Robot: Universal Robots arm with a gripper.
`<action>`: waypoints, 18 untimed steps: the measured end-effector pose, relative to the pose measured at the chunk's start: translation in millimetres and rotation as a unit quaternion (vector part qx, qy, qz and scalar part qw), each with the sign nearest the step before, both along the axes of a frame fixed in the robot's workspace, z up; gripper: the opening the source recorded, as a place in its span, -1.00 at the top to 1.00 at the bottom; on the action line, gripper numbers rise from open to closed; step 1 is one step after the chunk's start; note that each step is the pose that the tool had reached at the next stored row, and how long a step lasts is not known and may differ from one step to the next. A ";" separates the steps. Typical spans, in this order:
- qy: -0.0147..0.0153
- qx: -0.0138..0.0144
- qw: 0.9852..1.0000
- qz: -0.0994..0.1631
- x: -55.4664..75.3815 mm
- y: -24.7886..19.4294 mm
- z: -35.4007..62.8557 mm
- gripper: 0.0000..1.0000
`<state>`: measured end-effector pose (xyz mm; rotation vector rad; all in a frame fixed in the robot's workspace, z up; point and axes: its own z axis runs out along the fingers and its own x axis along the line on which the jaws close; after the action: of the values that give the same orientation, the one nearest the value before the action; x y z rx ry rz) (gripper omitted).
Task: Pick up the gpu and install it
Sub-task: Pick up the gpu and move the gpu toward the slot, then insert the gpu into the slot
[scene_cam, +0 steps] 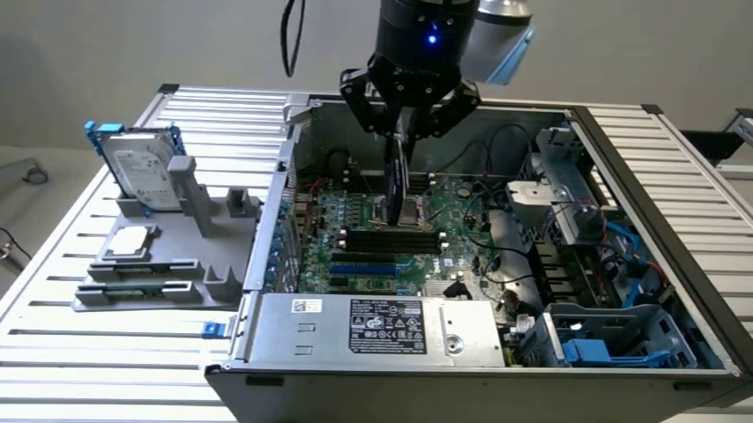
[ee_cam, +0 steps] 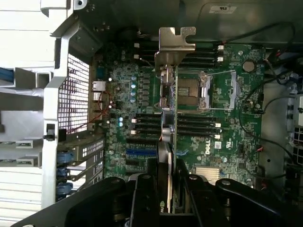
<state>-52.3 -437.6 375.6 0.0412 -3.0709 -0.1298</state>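
Observation:
My gripper point(scene_cam: 405, 132) hangs over the open computer case point(scene_cam: 253, 256), shut on the top edge of the gpu point(scene_cam: 398, 181). The card hangs edge-on, thin and dark, above the green motherboard point(scene_cam: 453, 207), its lower edge over the silver CPU socket near the board's middle. In the wrist view the gpu point(ee_cam: 169, 118) runs as a narrow strip away from my gripper point(ee_cam: 169, 189), with its silver bracket point(ee_cam: 175, 47) at the far end toward the case wall. The black fingers point(ee_cam: 142, 194) press on both faces of the card. Whether the card touches the board I cannot tell.
A silver hard drive in a blue frame point(scene_cam: 144, 176) stands upright on a grey holder point(scene_cam: 153, 264) at the exterior view's left, outside the case. The power supply point(scene_cam: 376, 330) fills the case's near edge. A drive cage point(scene_cam: 612, 339) and cables point(scene_cam: 518, 256) crowd the right side.

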 end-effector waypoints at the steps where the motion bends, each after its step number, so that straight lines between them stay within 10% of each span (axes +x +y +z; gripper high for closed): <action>1: 0.000 0.000 1.000 -0.001 2.8 0.1 -1.5 0.47; 18: -0.001 0.000 1.000 -0.005 8.6 3.1 -3.6 0.47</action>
<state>-43.6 -434.5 372.1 0.0258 -3.0736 -0.1303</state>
